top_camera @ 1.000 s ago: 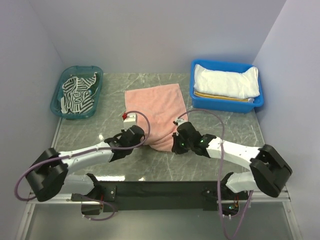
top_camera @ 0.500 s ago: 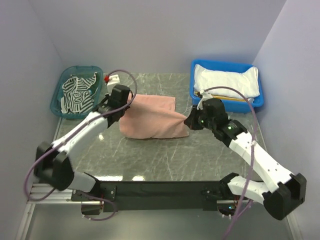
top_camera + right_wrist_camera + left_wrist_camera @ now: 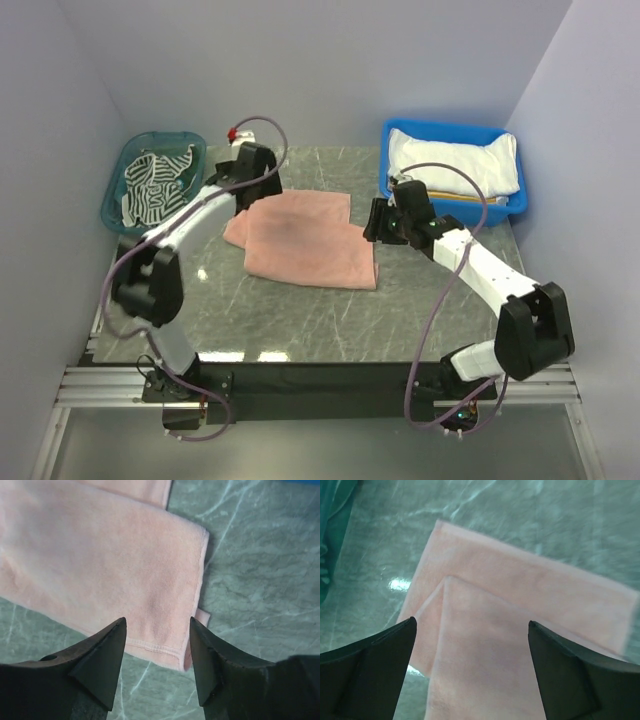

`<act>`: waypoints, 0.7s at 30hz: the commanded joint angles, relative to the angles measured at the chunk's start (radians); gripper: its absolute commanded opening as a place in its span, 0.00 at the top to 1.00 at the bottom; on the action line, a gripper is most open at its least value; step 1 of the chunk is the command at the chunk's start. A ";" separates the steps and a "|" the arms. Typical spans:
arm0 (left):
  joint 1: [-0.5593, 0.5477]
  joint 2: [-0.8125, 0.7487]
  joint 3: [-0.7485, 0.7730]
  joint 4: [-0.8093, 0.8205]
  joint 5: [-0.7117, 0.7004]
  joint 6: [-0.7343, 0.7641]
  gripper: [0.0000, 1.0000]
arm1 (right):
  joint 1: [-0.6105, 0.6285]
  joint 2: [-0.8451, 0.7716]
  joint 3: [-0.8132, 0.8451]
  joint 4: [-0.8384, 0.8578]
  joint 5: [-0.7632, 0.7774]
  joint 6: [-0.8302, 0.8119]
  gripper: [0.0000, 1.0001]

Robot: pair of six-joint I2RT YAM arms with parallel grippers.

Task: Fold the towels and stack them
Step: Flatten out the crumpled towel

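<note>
Here, near edge: both arm bases sit at the front of the table (image 3: 300, 325), and the arms reach away over its marbled top.
pink towel (image 3: 310, 245): lies flat mid-table, doubled over once. The top layer sits askew, so the under layer peeks out at the left side and along the far edge.
right gripper (image 3: 157, 621): fingers parted with nothing between them, poised over the towel's right-hand edge by the hemmed corner.
left gripper (image 3: 471, 624): fingers spread wide and empty, hovering over the towel's far-left corner where the two layers show.
teal basket (image 3: 112, 212): far left, holding the crumpled dark-and-white striped towel (image 3: 152, 188).
blue bin (image 3: 392, 200): far right, with the white towel (image 3: 455, 165) folded on top of a yellow-and-white striped towel (image 3: 440, 193).
step in hand: by the look of it, the first fold of the pink towel is laid and both grippers are clear of it.
next move: probably a second fold. That calls for pinching both layers together at matching corners and carrying them across evenly, since the layers are already skewed. The folded towel would then go onto the stack in the blue bin.
</note>
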 commanded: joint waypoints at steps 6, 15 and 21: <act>-0.018 -0.507 -0.555 0.213 0.209 -0.174 0.03 | 0.000 -0.118 -0.230 0.113 -0.108 -0.054 0.39; -0.031 -0.581 -0.910 0.502 0.229 -0.173 0.03 | 0.011 -0.049 -0.341 0.225 -0.183 -0.034 0.39; -0.031 -0.480 -0.908 0.563 0.203 -0.142 0.04 | 0.011 -0.031 -0.347 0.244 -0.183 -0.043 0.39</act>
